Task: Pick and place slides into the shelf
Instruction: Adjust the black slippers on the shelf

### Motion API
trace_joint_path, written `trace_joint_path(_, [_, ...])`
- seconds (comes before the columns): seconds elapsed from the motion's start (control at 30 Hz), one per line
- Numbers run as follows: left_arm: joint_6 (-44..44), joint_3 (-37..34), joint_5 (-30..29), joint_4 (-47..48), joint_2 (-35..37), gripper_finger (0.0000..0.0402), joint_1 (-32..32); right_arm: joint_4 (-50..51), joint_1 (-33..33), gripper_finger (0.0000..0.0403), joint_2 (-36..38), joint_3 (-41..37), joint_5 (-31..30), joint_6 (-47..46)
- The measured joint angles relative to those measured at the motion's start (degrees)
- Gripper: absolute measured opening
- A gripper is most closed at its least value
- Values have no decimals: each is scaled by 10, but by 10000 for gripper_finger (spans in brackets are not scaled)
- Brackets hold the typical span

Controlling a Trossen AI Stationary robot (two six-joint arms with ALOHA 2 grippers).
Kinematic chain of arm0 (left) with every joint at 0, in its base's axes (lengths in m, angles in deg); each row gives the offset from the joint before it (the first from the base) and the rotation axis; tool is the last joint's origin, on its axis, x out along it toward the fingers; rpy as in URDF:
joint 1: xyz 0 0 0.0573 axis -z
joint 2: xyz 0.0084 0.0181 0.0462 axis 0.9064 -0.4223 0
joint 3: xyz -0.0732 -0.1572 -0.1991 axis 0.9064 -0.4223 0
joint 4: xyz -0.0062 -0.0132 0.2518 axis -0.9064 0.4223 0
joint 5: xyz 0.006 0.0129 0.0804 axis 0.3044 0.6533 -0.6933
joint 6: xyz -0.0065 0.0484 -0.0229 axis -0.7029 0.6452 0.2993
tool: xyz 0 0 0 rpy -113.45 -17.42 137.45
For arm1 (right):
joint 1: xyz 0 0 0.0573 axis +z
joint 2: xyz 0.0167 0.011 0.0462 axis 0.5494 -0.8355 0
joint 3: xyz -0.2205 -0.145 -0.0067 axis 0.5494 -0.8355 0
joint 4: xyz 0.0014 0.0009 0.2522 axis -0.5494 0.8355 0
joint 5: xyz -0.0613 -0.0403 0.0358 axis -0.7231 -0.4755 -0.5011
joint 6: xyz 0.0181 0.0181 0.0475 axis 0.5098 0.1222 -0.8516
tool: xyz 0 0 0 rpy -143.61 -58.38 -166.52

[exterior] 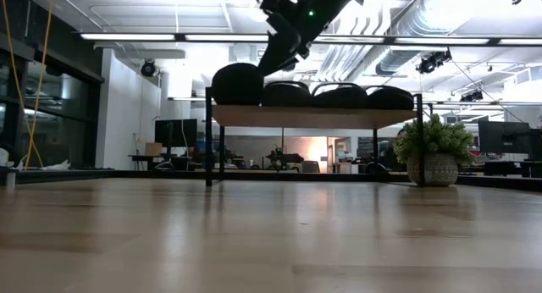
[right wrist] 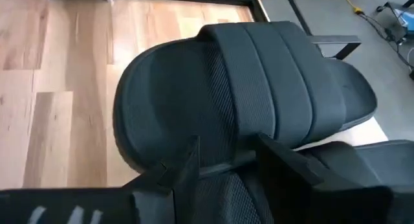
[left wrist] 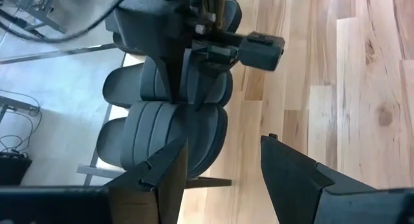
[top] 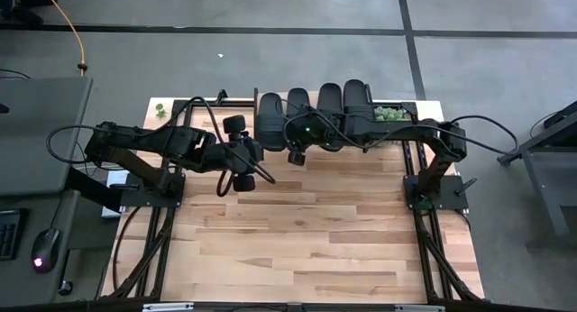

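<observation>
Several black slides (top: 311, 114) lie side by side on the top of the shelf (exterior: 313, 117) at the table's far edge, soles down. My right gripper (right wrist: 226, 162) reaches in from the right and stands open just above the two leftmost slides (right wrist: 246, 101), fingers slanting down, with nothing between them. In the low view the right gripper (exterior: 273, 60) is above the row of slides (exterior: 309, 94). My left gripper (left wrist: 220, 179) hangs open and empty over the table, left of and nearer than the shelf, facing the slides (left wrist: 174, 127).
A potted green plant (exterior: 432, 153) stands at the shelf's right end, also seen from above (top: 388, 114). A small green thing (top: 160, 109) lies at the table's far left corner. Bare wooden tabletop (top: 306, 240) stretches from the shelf to the near edge.
</observation>
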Motion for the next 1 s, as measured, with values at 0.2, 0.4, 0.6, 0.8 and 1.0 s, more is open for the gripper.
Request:
trace_joint_path(0.2, [-5, 0, 0, 7, 0, 177, 0, 9, -3, 142, -17, 2, -1, -9])
trace_joint_path(0.4, [-8, 0, 0, 6, 0, 177, 9, 11, -3, 142, -18, 2, -3, -21])
trace_joint_path(0.6, [-10, 0, -2, 6, 0, 177, 20, 28, -3, 142, -19, 2, -2, -24])
trace_joint_path(0.8, [-13, 0, -10, 7, 0, 177, 27, 33, -3, 142, -21, 1, -2, -25])
trace_joint_path(1.0, [-16, 0, -13, 18, 0, 177, 27, 18, -2, 142, -18, -1, -7, -18])
